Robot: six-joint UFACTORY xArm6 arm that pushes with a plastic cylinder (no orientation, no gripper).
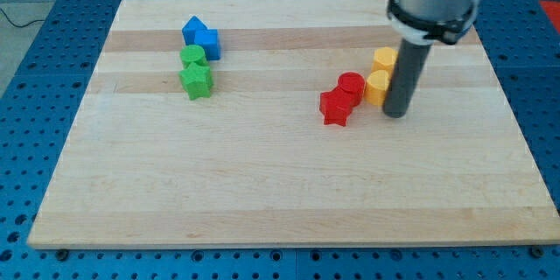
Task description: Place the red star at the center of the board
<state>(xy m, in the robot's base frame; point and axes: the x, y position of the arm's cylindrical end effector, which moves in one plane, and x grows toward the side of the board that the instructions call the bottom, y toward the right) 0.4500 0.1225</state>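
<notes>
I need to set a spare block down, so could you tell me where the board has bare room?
The board is bare across the view's bottom and between the green star and red star. It is crowded around my tip, beside the yellow blocks and red cylinder.

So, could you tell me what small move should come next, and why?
Probably bring my tip round to the view's right of the red star: it now sits beside the yellow blocks, with the red cylinder touching the star, which lies right of the board's centre.
</notes>
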